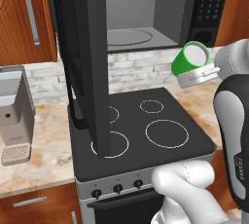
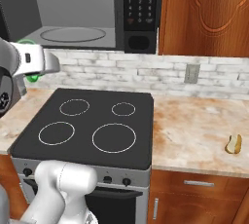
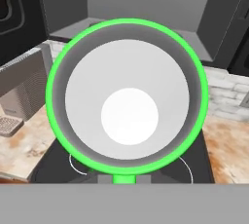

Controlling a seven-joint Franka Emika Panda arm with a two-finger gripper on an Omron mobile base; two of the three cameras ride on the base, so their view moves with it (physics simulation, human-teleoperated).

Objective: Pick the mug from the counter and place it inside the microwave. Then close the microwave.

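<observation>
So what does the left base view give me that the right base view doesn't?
Left base view alone: the open microwave door, the grey coffee machine and the mug's pale mouth, tilted sideways in the shut gripper. Right base view alone: the wall outlet and a small food item on the counter. Both share the microwave with its turntable, the stovetop and the green mug, held above the stovetop.

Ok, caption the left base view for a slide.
Hand holds green mug tilted above stovetop, before open microwave.
</observation>
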